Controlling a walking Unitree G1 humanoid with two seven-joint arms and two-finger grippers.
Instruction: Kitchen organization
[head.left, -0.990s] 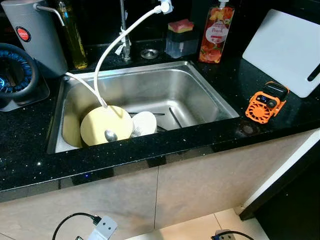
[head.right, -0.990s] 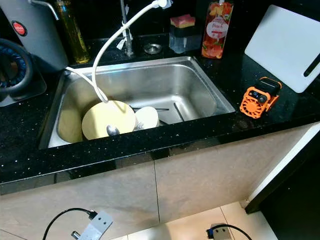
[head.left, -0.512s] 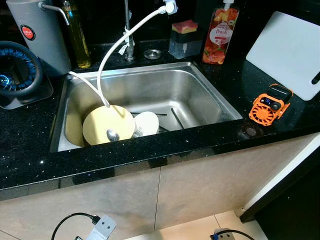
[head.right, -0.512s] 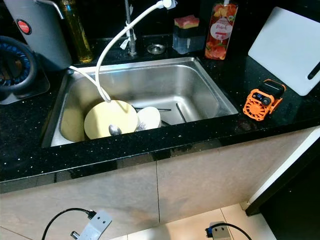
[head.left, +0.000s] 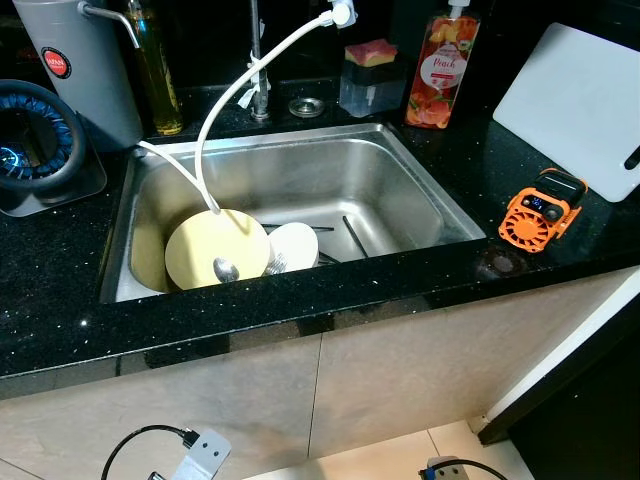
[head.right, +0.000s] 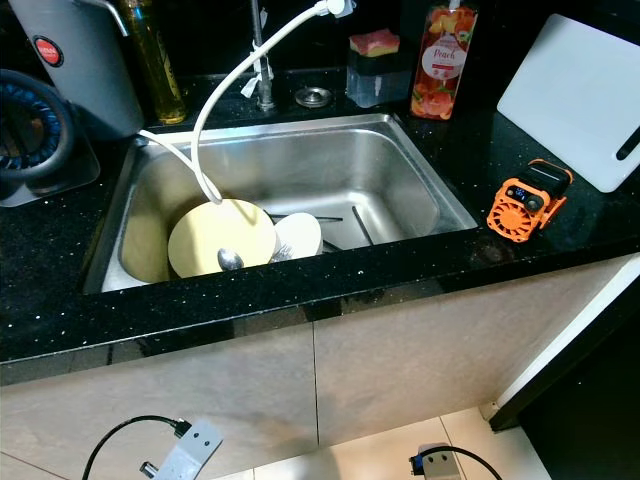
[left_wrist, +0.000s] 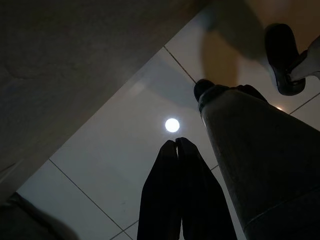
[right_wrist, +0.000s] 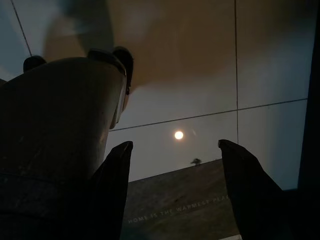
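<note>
- Dishes lie in the steel sink (head.left: 400, 190), toward its left front corner: a pale yellow plate (head.left: 205, 250) leaning up against the near wall, a smaller white dish (head.left: 295, 245) just beside it, and a spoon (head.left: 224, 268) resting on the plate's face.
- Plate and dish look like glazed ware, so I judge them stiff, breakable and likely slick if wet; the raised upper rim of the plate is the best place to pinch, with the spoon lifted off first since it would slide.
- A white hose (head.left: 240, 95) curves down from the tap and touches the plate's top edge; it could snag a lift.
- On the black desk (head.left: 60, 290) around the sink: a soap bottle (head.left: 440, 65), a sponge holder (head.left: 365, 80), an oil bottle (head.left: 158, 70), a grey appliance (head.left: 80, 65), an orange fan (head.left: 540, 205) and a white cutting board (head.left: 580, 105).
- Left tool (left_wrist: 176, 145) hangs idle over the tiled floor (left_wrist: 125, 145), fingers pressed together; right tool (right_wrist: 175, 150) also hangs low, fingers spread wide, nothing between them.
</note>
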